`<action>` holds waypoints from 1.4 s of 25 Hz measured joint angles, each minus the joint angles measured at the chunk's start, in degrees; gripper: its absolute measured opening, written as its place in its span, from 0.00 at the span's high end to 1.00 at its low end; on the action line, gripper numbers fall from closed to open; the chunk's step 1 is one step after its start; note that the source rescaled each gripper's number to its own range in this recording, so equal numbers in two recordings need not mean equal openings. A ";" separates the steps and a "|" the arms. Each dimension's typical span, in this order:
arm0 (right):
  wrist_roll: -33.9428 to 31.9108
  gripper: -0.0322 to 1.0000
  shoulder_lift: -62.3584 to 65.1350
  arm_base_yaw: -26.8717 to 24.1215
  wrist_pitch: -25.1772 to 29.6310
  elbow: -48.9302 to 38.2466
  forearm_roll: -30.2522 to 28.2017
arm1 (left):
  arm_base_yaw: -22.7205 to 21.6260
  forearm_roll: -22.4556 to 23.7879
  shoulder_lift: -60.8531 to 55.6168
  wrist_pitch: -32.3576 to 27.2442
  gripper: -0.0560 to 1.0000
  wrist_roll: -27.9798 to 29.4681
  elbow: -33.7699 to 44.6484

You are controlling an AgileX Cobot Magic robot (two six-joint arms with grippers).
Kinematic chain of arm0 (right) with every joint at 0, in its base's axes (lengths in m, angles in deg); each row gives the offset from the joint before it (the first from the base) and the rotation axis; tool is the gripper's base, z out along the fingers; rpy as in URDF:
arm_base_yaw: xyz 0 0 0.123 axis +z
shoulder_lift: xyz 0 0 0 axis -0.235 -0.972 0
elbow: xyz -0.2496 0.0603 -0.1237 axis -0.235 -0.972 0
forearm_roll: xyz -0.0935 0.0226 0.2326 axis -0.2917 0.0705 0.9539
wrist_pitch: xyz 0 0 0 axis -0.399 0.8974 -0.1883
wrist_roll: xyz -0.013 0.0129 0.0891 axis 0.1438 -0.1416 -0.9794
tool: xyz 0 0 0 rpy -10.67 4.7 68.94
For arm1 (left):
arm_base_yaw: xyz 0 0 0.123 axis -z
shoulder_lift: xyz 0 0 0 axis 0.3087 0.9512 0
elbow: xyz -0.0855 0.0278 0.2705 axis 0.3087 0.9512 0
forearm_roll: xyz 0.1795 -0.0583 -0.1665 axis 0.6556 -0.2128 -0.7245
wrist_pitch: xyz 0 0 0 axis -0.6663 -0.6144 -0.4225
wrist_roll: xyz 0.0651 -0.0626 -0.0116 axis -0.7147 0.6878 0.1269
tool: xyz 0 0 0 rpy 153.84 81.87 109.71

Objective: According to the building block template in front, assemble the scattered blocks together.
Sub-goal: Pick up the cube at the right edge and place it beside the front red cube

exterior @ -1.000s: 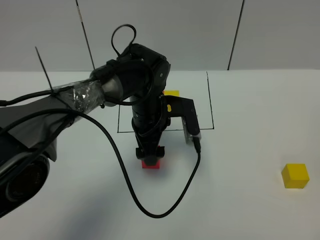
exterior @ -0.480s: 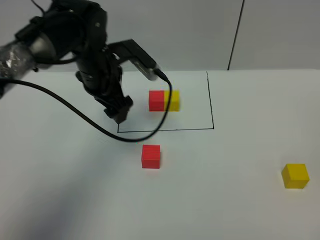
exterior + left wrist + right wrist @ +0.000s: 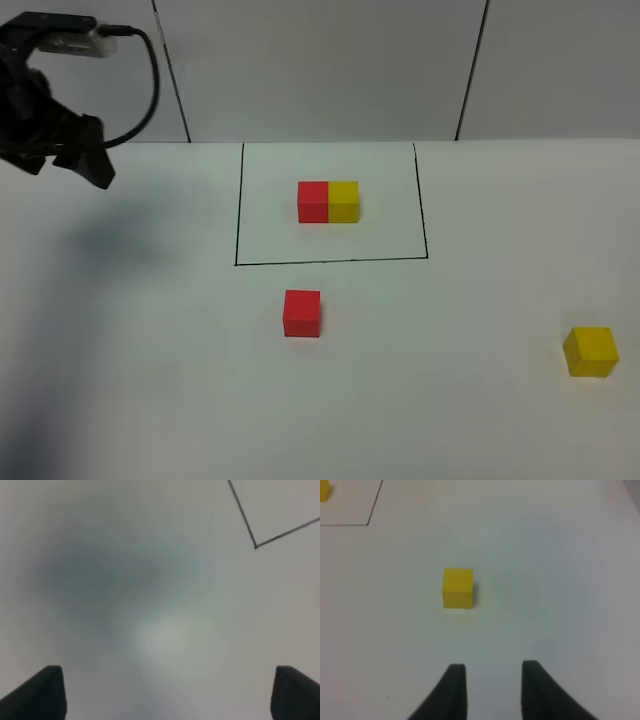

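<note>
left claw: the left claw (image 3: 66, 158) hangs high over the far left of the white table (image 3: 450, 410), well apart from every block; its fingertips (image 3: 49, 692) are spread wide with nothing between them.
template: a black outlined rectangle (image 3: 330, 261) holds a red cube in the template (image 3: 313, 201) and a yellow cube in the template (image 3: 344, 201), touching side by side, red on the left.
loose red block: a loose red cube (image 3: 302, 313) sits just in front of the outline's near line, roughly squared to it.
loose yellow block: a loose yellow cube (image 3: 590, 351) sits far to the right, well apart from the red one.
right claw: the right claw (image 3: 492, 690) is out of the high view; its fingers stand a little apart and hold nothing, with the yellow cube ahead of them and slightly off the line of the gap.
step in hand: likely fetching the yellow cube.
doing it well: open wider than the cube, centre over it, square to two opposite faces, grip low.
placing: set it touching the loose red cube's right face, edges flush, without nudging the red one.
</note>
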 joint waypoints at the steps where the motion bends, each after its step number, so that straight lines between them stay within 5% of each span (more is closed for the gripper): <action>1: 0.00 0.97 0.00 0.00 0.00 0.00 0.00 | -0.87 -0.15 -1.41 0.44 0.12 -0.07 1.82; 9: 0.00 0.97 0.00 0.00 0.00 0.00 0.00 | -2.31 -0.27 -14.91 11.02 0.15 -0.18 18.95; 25: 0.00 0.97 0.00 0.00 0.00 0.00 0.00 | -2.31 1.20 -57.11 20.99 0.25 5.77 49.88; 30: 0.00 0.97 0.00 0.00 0.00 0.00 0.00 | -0.77 1.01 -69.91 20.78 0.25 7.38 55.62; 35: 0.00 0.97 0.00 0.00 0.00 0.00 0.00 | -0.02 2.70 -79.40 12.40 0.25 11.75 59.20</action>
